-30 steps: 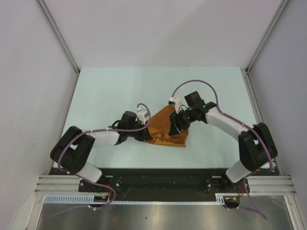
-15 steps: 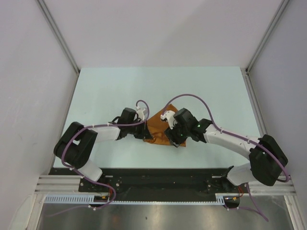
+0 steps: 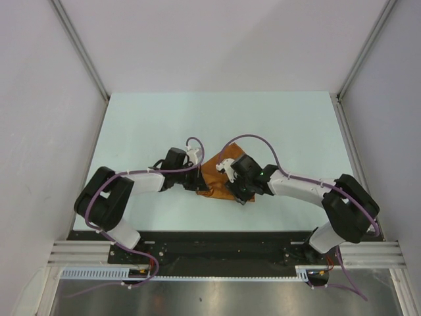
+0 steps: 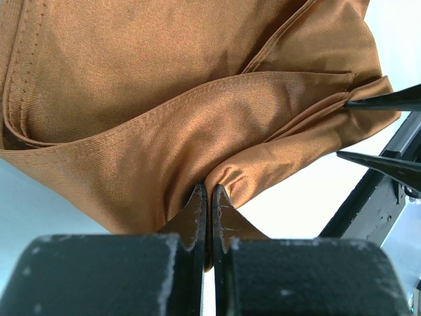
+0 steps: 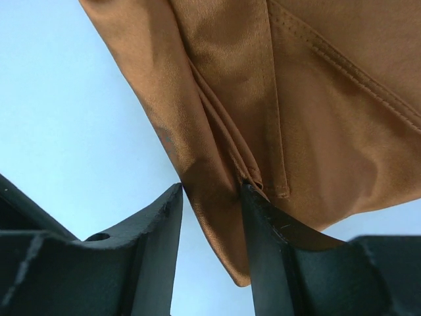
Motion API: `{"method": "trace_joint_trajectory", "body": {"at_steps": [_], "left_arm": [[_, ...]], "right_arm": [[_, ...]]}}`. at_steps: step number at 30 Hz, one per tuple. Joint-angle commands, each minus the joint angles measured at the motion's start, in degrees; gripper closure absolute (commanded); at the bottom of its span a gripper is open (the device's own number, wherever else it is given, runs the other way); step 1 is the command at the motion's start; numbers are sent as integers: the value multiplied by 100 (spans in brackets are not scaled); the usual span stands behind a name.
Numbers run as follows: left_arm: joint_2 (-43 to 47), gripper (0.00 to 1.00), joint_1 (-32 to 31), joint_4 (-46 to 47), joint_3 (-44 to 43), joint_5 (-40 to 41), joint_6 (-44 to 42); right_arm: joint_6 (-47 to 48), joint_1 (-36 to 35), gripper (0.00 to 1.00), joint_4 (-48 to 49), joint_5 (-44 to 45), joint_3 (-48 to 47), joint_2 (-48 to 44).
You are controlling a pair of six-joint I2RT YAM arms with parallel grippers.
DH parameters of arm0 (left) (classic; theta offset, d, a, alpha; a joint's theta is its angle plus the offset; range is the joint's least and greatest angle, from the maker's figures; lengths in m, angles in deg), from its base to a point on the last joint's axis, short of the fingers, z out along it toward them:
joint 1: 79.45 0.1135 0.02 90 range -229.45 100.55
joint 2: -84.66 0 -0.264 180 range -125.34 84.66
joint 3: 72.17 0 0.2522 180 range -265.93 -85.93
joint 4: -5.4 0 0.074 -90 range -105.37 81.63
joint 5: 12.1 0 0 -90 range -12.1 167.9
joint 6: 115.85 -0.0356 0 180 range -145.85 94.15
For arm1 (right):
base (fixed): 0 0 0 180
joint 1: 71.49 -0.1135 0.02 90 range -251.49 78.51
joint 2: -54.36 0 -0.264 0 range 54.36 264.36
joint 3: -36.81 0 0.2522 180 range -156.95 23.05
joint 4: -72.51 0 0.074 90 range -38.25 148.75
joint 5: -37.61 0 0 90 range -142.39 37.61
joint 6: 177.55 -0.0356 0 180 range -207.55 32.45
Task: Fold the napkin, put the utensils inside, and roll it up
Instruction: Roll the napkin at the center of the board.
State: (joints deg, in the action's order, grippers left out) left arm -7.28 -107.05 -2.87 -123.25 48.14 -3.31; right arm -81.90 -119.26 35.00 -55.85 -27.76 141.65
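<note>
The napkin [image 3: 219,176] lies crumpled and partly folded on the pale desk [image 3: 164,118], a rust-orange, slightly shiny heap with both arms reaching in to it from either side. At the napkin's left edge the left tool [image 3: 201,186] has its jaws pressed together on the cloth: in the left wrist view the left tool [image 4: 208,194] pinches a gathered ridge of the napkin [image 4: 197,99], and creases fan out from the pinch across the fabric. A stitched hem curves down the napkin's left part in that view, and a loose flap overlaps the layer under it. At the napkin's near-right corner sits the right tool [image 3: 239,192], its jaws apart. In the right wrist view the right tool [image 5: 210,191] straddles a hanging folded corner of the napkin [image 5: 316,99], both fingers [image 5: 260,224] touching the cloth at their tips, with a point of fabric hanging down between them; whether they press it firmly cannot be told. The left wrist view shows those same two fingertips [image 4: 375,102] at the napkin's near-right corner, one against the cloth's tip and the other just beside it over bare desk [image 4: 309,197]. Bare desk surrounds the napkin on all sides, and the napkin lies closer to the arm bases than to the desk's far edge.
</note>
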Motion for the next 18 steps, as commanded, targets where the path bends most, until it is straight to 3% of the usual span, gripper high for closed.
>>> {"method": "trace_joint_trajectory", "body": {"at_steps": [1,6,13,18], "left_arm": [[-263,100,123,-488,49,682,-145],[-193,100,167,-453,23,603,-145],[62,100,193,-286,-82,515,-163],[168,100,193,-251,-135,603,-294]], "right_arm": [[6,40,55,-95,-66,-166,245],[33,153,69,-297,-373,-315,596],[111,636,100,-841,-1882,-745,974],[313,1023,100,-1395,-3008,-1291,1571]]}}
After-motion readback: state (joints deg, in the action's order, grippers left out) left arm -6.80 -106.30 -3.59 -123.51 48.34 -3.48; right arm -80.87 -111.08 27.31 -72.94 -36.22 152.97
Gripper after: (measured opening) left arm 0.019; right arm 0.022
